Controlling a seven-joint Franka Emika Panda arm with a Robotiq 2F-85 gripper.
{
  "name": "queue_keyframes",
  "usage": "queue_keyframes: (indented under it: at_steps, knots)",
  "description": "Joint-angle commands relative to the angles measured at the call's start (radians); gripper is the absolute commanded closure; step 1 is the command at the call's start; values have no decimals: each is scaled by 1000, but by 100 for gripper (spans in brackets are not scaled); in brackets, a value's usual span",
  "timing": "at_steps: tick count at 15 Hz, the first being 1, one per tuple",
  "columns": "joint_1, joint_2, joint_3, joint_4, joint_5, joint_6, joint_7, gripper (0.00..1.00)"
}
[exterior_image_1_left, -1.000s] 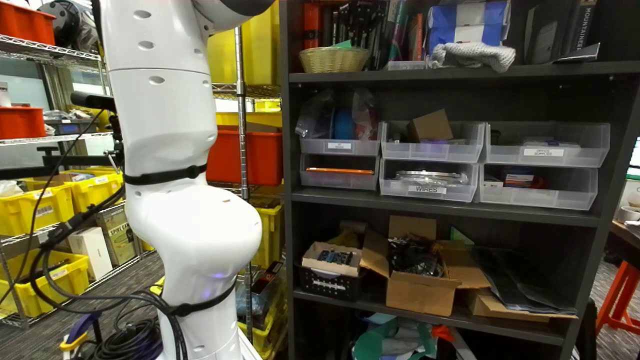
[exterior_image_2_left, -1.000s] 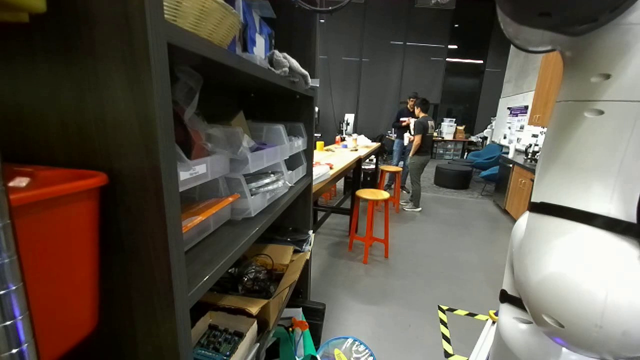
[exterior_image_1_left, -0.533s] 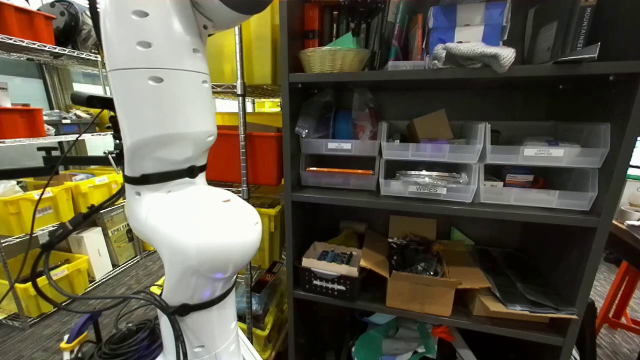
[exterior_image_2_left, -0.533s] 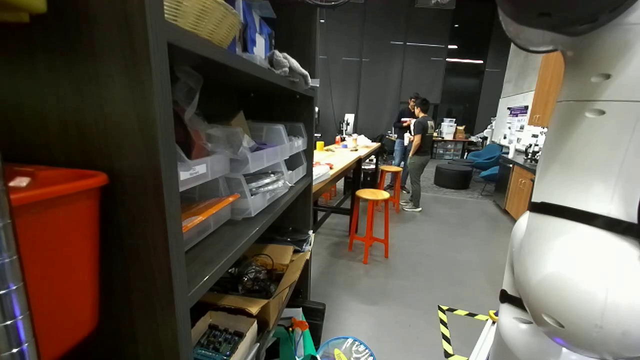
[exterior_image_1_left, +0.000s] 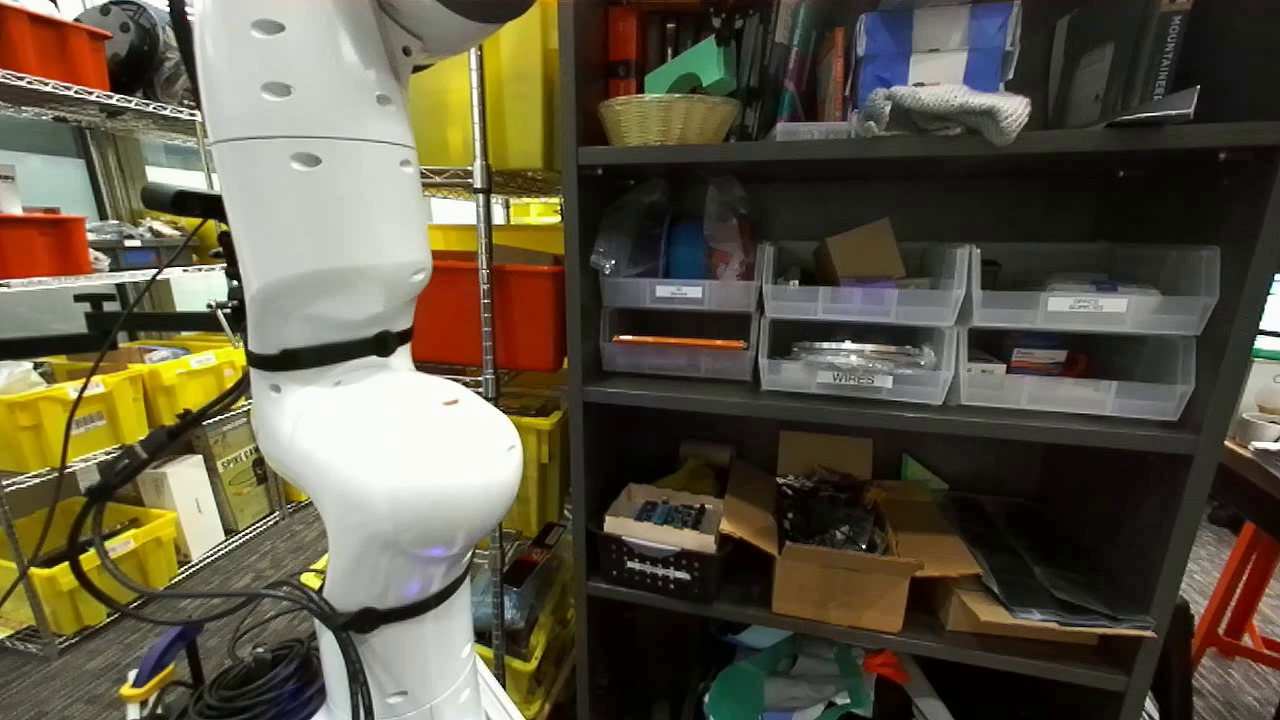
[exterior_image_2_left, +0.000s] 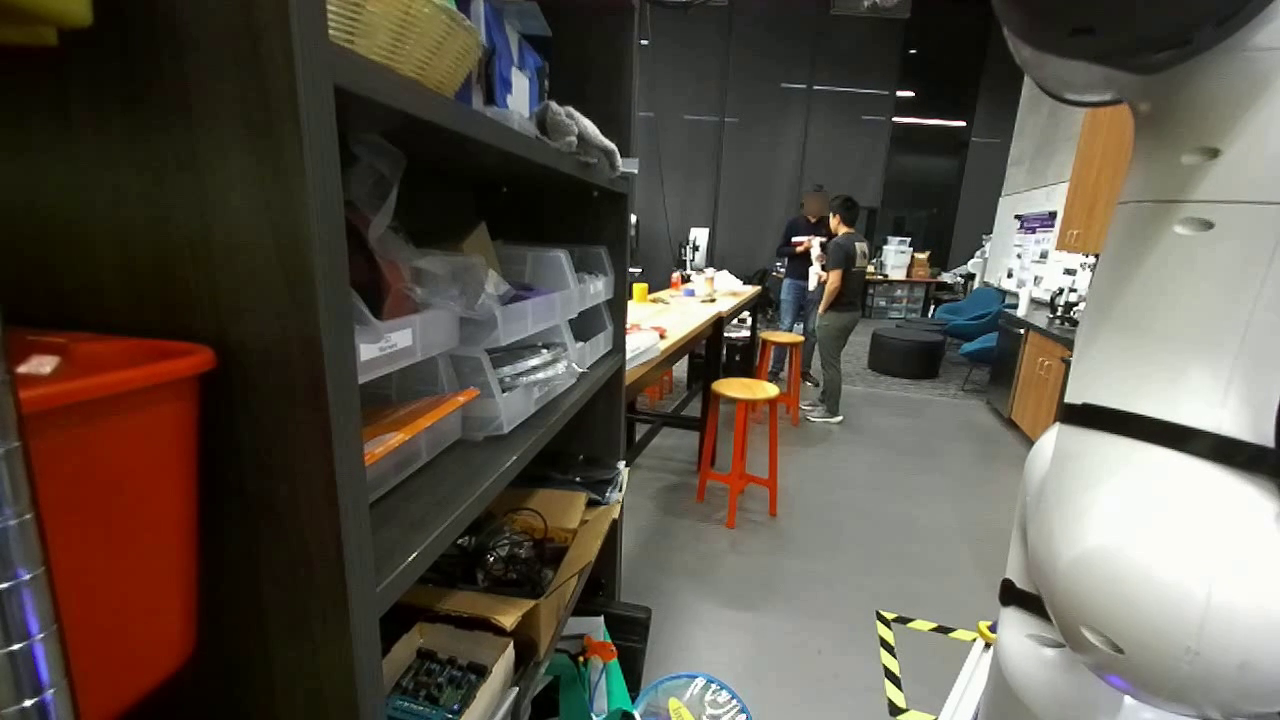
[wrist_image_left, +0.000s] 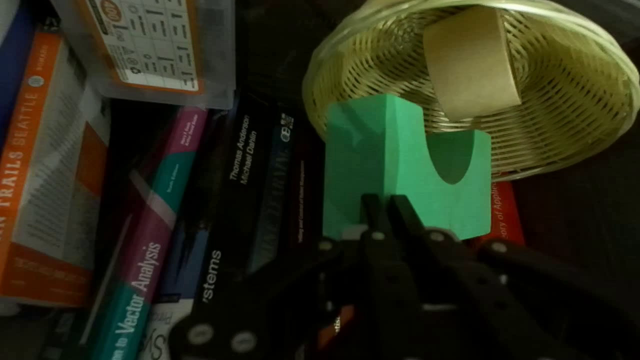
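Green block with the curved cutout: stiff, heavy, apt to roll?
The green block is probably stiff, given its crisp edges. Flat faces make rolling unlikely. The curved cutout removes material, so it may be lightish for its overall size. Material unclear.

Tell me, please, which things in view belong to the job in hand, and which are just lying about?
Job in hand:
green notched block, held in the end effector
probably the wicker basket, close by

Apparently just around:
tan block, inside the basket
Vector Analysis book
clear plastic case
gray knitted item
WIRES bin
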Motion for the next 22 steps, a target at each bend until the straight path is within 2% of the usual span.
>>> queue_keyframes:
  at_steps: [1, 22]
  knots:
    - [-15, -6, -23, 11, 34, 5, -15, 98]
    - [-55, -9, -156, 35, 186, 150, -5, 98]
